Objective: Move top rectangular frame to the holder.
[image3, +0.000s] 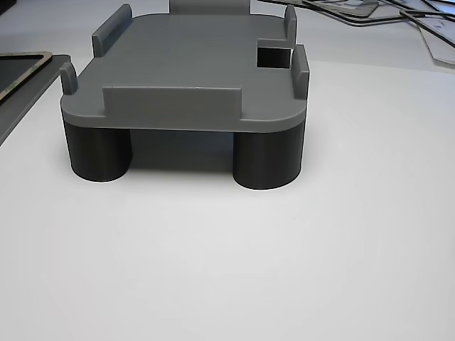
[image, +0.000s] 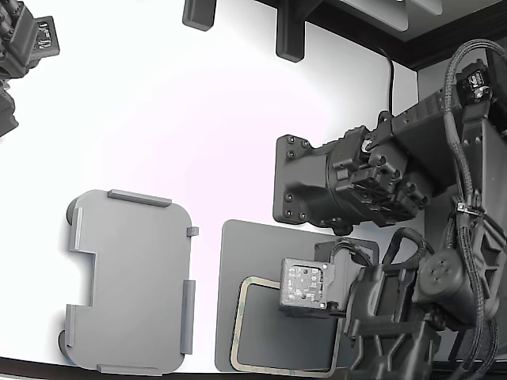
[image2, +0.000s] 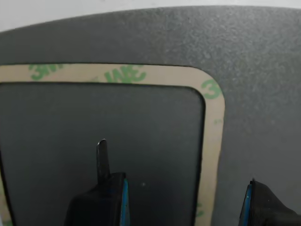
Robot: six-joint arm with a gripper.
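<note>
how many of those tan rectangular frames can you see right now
1. The tan frame lies on the dark grey mat, right of the holder in the exterior view; the arm hides part, and any stacked beneath wouldn't show.

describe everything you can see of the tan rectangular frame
The frame is a thin, flat tan ring with rounded corners and an open centre, faint green lettering printed along it, paper-like in look. It lies flat on the dark grey mat, which shows through its middle. In the exterior view the arm covers its right part. The gripper hangs open astride one side strip, not visibly touching it.
</note>
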